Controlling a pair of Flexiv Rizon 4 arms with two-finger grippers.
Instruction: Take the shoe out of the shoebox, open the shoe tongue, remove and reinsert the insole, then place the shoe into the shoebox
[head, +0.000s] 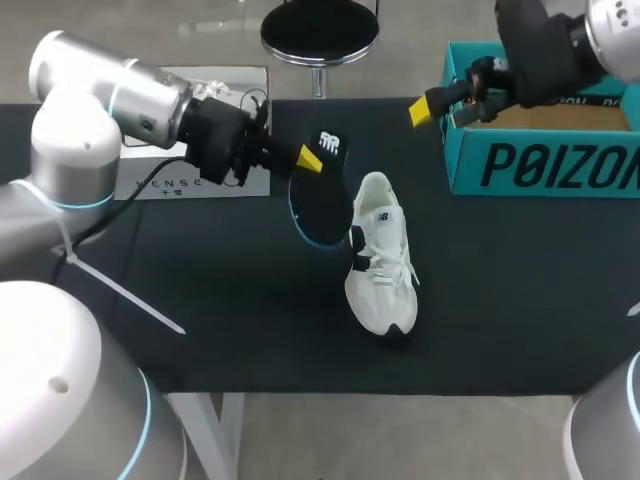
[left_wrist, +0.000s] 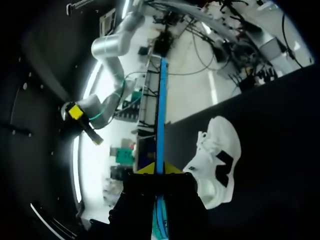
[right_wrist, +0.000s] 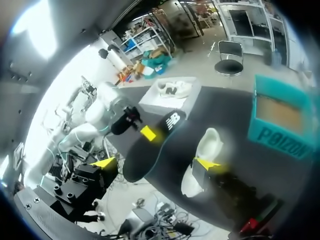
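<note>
Since the white sneaker (head: 380, 262) lies out on the black surface (head: 200, 300), well apart from the teal shoebox (head: 540, 168) at the far right corner, we judge the first step done. The removal looks done too. Our left tool (head: 308, 160) is clamped on the black insole (head: 320, 205), one finger on each face. It holds the insole in the air just beside the sneaker's heel end, clear of the shoe. In the left wrist view the insole shows edge-on as a thin blue line running out from between the fingers. Our right tool (head: 448, 105) hangs by the near corner of the shoebox with its fingers spread wide and nothing between them. We cannot make out how far the tongue is pulled back, though the laces look loose. By our reading we are about halfway. The insole has yet to go back into the sneaker, and the sneaker has yet to return to the shoebox, whose cardboard floor shows bare.
</note>
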